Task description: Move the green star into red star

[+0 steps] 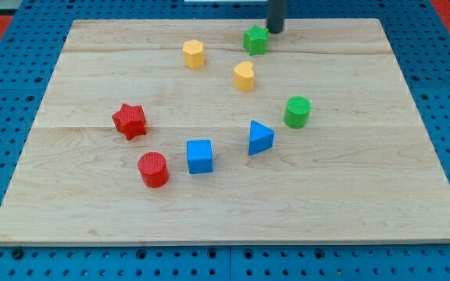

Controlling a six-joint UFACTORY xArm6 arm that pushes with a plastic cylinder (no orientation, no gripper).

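Note:
The green star (255, 40) lies near the view's top, right of centre. The red star (130, 120) lies at the view's left, about halfway down the board. My tip (274, 32) is a dark rod coming down from the view's top edge; its end sits just right of the green star, touching or nearly touching it. The two stars are far apart, with the yellow blocks between them.
A yellow hexagon (194, 54) and a yellow heart (244, 76) lie left and below the green star. A green cylinder (297, 112), blue triangle (260, 137), blue cube (199, 156) and red cylinder (153, 169) sit lower. The wooden board (366, 195) rests on blue pegboard.

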